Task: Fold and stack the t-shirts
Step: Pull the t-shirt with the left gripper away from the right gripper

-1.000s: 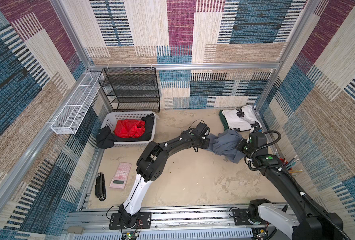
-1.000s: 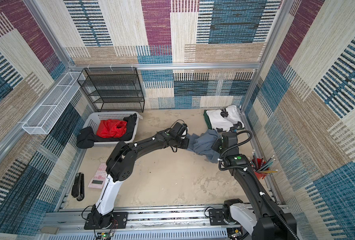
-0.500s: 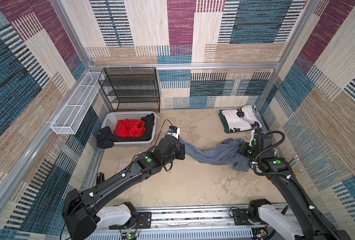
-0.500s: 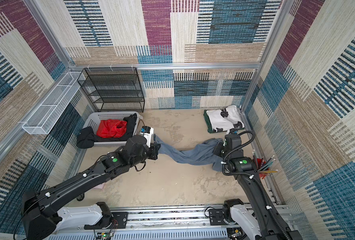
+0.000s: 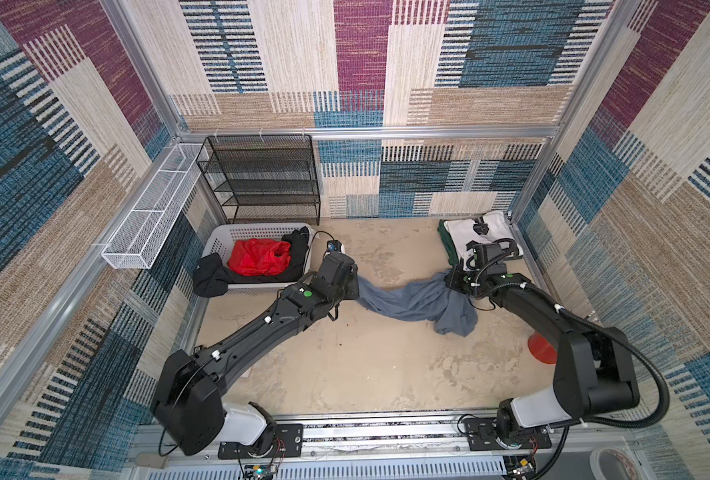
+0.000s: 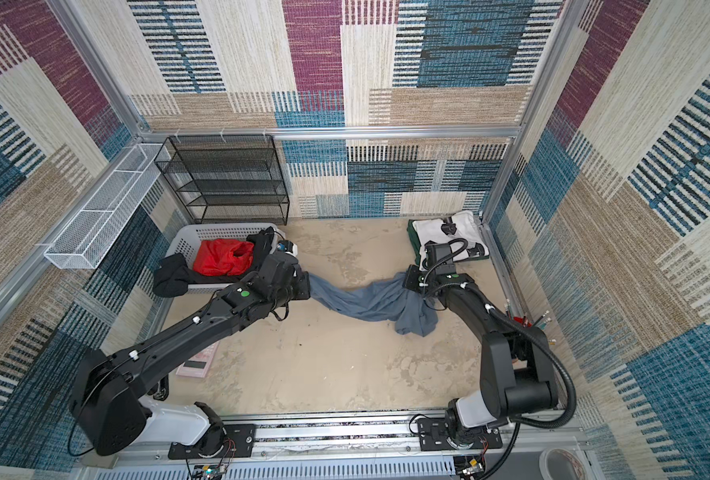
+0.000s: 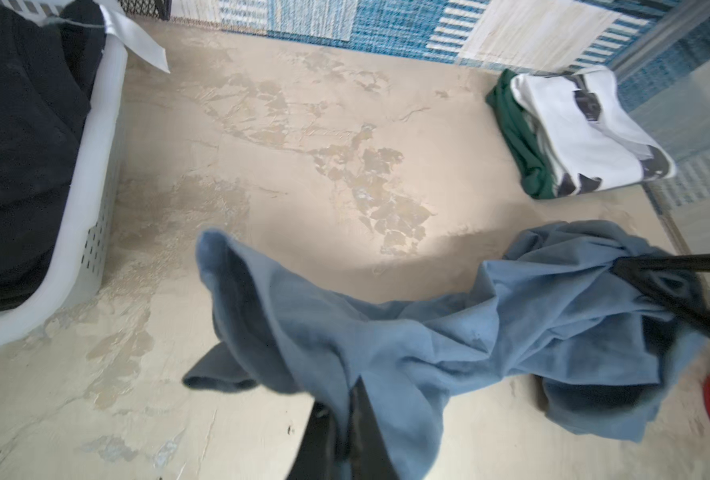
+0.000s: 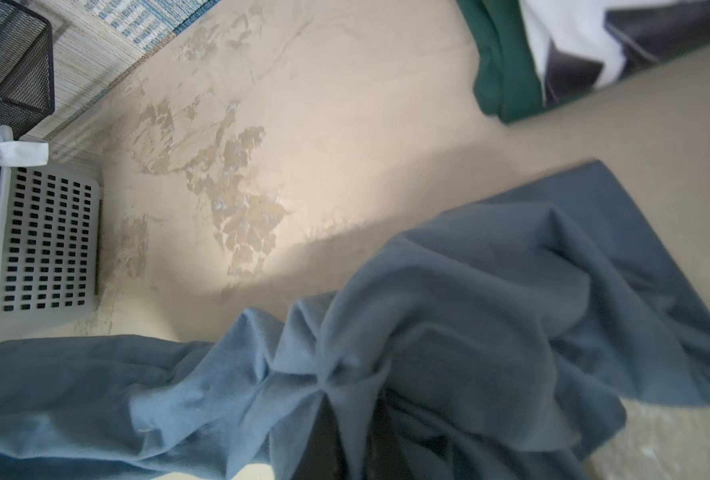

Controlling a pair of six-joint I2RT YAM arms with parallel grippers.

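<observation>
Setting: tabletop booth with patterned woven walls; beige table (image 5: 345,365) with worn patches.
Main cloth: slate-grey t-shirt (image 5: 411,299), unfolded and twisted, strung between the two arms across the middle of the table; sagging in the centre; loose bunch drooping at the right end, low over the surface.
Left pincer: left gripper (image 7: 341,419) pinched shut on one end of the slate-grey t-shirt, just beside the near right corner of the basket (image 5: 253,227); flap of cloth draped over the fingers in the left wrist view.
Right pincer: right gripper (image 8: 355,415) closed on the other end, cloth gathered in pleats at the fingertips; just in front of the folded stack.
Folded stack: white t-shirt (image 5: 482,232) with black patches, folded, lying on top of the dark green t-shirt (image 5: 447,249), in the far right corner of the table; green edge showing along the left side.
Laundry holder: white perforated basket at the far left, holding a red cloth (image 5: 259,257); black garment (image 5: 208,278) spilling over its near left corner.
Behind the basket: black wire shelf (image 5: 262,178) against the back wall.
Right edge: red cup (image 5: 540,349), partly hidden behind the right arm.
</observation>
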